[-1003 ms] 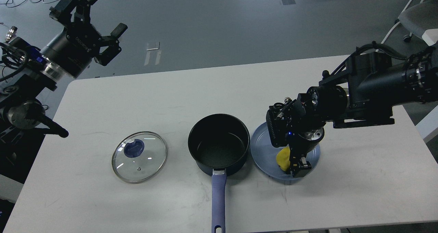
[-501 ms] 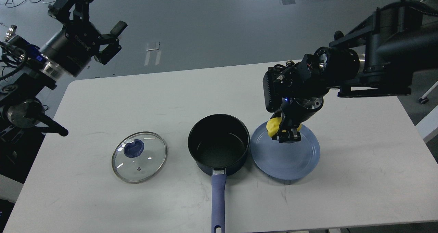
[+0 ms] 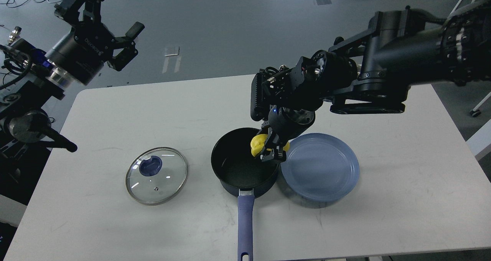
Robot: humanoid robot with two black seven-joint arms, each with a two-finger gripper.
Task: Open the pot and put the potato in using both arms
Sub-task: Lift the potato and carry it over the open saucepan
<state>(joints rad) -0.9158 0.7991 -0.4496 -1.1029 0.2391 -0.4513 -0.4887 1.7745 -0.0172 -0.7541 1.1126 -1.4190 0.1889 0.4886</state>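
While gripped in the right claw (image 3: 270,152), lumpy yellow potato (image 3: 257,144) above open pot (image 3: 244,165); left claw (image 3: 100,21) spread, empty.

Right pincer (image 3: 269,150) grips the potato (image 3: 257,143) over the open pot (image 3: 244,162) — lid (image 3: 156,175) lies left.

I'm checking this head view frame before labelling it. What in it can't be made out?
- Potato: its right part is covered by the right end effector.
- Pot: the handle's end is cut off by the bottom edge.
- Left arm: its base runs off the left edge; the left end effector hangs open off the table.
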